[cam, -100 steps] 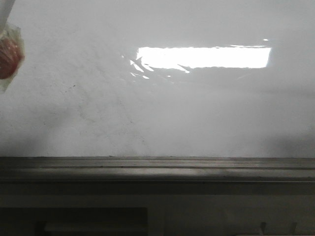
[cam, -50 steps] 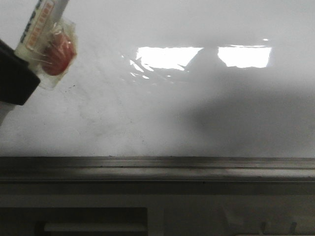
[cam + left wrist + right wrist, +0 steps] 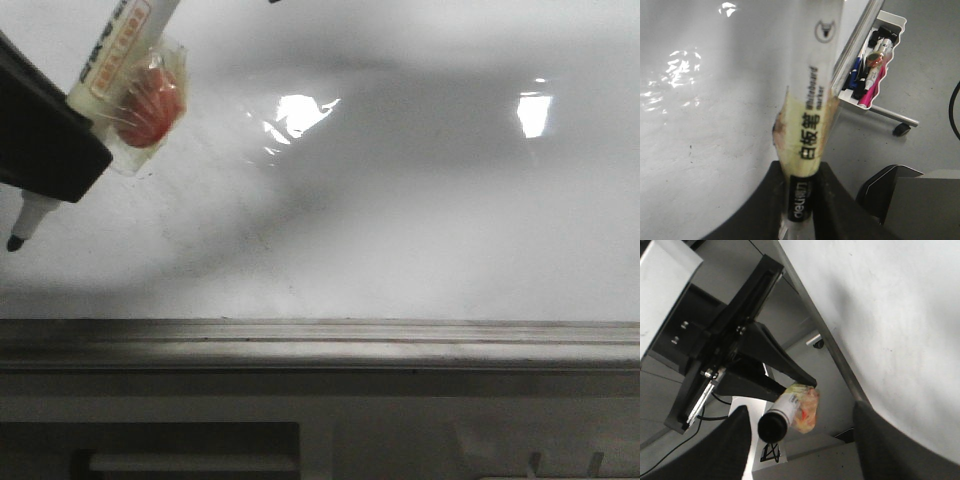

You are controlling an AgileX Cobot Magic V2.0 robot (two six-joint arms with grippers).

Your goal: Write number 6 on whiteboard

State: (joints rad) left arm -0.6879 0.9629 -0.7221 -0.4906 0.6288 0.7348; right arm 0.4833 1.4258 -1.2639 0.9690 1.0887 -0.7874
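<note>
The whiteboard [image 3: 400, 230] fills the front view, glossy white with faint smudges and a grey rail [image 3: 320, 340] along its lower edge. No number 6 shows on it. My left gripper [image 3: 60, 150] is at the upper left, shut on a white whiteboard marker [image 3: 115, 50] with crumpled tape and a red patch [image 3: 150, 105]. The marker's dark tip [image 3: 15, 242] points down-left, close to the board; contact cannot be told. The left wrist view shows the jaws [image 3: 800, 195] clamped on the marker [image 3: 812, 120]. My right gripper [image 3: 805, 450] is open and empty, beside the board [image 3: 900, 315].
A white tray [image 3: 872, 55] of spare markers hangs past the board's edge, above a castor [image 3: 901, 130] on the grey floor. Two patches of light glare [image 3: 300, 110] lie on the board. A dark drawer recess [image 3: 190, 450] sits below the rail.
My left gripper with the marker has come further into the front view, down and to the right; the marker tip now shows. A shadow has spread over the board and cut the glare.
</note>
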